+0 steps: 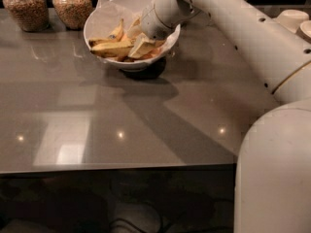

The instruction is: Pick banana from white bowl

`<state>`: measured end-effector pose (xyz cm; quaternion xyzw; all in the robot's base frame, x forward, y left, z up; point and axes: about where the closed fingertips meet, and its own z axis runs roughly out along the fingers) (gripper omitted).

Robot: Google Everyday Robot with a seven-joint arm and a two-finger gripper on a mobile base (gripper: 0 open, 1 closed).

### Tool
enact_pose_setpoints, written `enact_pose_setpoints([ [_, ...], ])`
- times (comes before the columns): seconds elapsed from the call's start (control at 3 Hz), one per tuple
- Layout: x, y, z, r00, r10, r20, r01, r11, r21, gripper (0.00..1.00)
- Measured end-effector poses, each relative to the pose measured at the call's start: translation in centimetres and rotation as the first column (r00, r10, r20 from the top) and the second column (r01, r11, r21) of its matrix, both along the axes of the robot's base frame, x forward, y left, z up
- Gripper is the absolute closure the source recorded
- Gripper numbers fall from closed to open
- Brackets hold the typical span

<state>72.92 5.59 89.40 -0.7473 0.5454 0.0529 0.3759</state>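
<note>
The grey surface [97,110] offers wide open room in front of the white bowl [86,33], which sits toward the far side, well back from the near edge. The arm [243,28] slants in from the right, crossing over the bowl's right rim. Two jars [72,5] stand near the bowl on its left, and cups [291,18] sit at the far right.

The banana [111,45] lies inside the bowl across its left half and has not been lifted, so the pick looks not yet done. The tool [141,45] is down among the fruit at the banana's right end. Whether it has hold of anything cannot be told. A straight lift upward looks free.
</note>
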Motion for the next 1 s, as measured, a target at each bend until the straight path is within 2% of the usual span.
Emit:
enact_pose_setpoints([
  [0.33, 0.60, -0.64, -0.97, 0.9998, -0.019, -0.011, 0.019, 1.000, -0.019, 0.51],
  [0.67, 0.60, -0.64, -0.96, 0.9998, -0.019, -0.010, 0.019, 1.000, -0.019, 0.70],
  [1.0, 0.55, -0.65, -0.56, 0.9998, -0.019, -0.010, 0.019, 1.000, -0.019, 0.93],
])
